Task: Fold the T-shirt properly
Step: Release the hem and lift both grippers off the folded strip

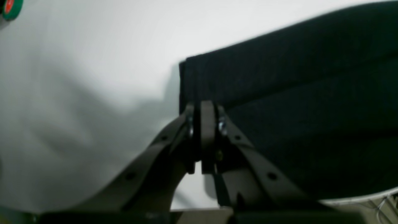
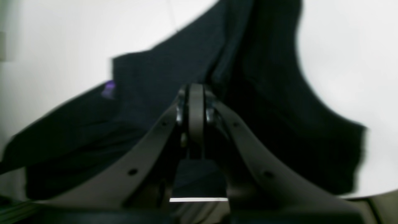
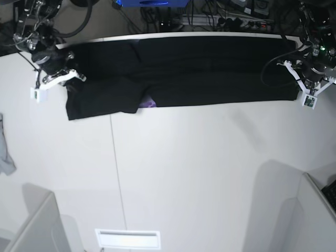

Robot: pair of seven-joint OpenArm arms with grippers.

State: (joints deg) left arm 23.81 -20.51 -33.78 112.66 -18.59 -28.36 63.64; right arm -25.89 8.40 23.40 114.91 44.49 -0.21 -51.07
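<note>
The white desk carries the black T-shirt, spread in a long band along its far edge (a purple fleck peeps out). A grey cloth scrap is cut off at the side. Both the left gripper and right gripper have fingers pinched on the shirt's ends.

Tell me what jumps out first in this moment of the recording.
A long black T-shirt lies folded into a band along the white table's far edge. Both end effectors are shut on it: the left end effector pinches its corner at the base view's right, the right end effector its other end. A purple bit of print peeks out under the near edge.
</note>
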